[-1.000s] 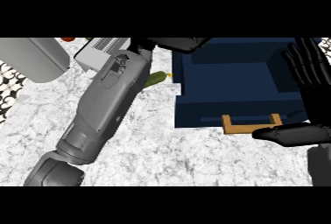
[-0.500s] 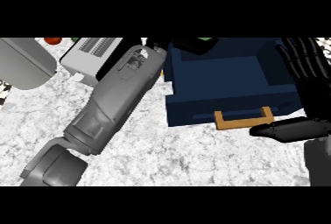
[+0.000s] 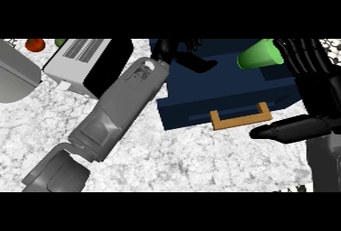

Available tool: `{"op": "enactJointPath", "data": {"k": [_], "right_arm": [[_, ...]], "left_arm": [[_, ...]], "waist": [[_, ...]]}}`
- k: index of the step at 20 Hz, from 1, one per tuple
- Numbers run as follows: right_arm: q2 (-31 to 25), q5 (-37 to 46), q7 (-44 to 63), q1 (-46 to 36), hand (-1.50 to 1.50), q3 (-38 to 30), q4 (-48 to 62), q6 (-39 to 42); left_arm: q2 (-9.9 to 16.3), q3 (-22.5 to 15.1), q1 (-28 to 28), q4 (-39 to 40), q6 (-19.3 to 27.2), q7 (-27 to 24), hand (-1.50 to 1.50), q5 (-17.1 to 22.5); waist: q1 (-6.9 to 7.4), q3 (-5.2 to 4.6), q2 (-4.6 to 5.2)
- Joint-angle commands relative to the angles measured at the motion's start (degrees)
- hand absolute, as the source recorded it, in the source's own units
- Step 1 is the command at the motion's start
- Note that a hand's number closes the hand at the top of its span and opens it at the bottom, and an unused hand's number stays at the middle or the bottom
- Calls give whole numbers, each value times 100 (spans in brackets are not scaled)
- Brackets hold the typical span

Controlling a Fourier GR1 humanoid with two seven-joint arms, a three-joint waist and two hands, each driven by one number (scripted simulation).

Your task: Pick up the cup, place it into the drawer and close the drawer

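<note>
Two hands up | my left hand over the blue drawer's back edge, fingers curled, holding nothing | drawer open, tan handle facing me | green cup above it, against my right hand's straight fingers.

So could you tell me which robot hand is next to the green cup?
The right robot hand: the green cup sits against its fingers over the drawer; the left robot hand is apart.
</note>
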Motion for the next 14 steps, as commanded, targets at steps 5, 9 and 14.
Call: {"op": "enactJointPath", "data": {"k": [5,9,14], "right_arm": [[164,-529,28,-199,-150,383,102,537],[63,-1037,39,-116,150,728,-29,1295],[-481,-1204,575,17,150,1195,52,2131]], "left_arm": [[0,-37,359,-342,-16,-432,-150,791],[0,115,446,-632,-234,-988,-150,1225],[0,360,289,-710,-87,-1322,-150,1707]], "waist": [[-218,-8,68],[-228,-11,42],[36,-16,-46]]}}
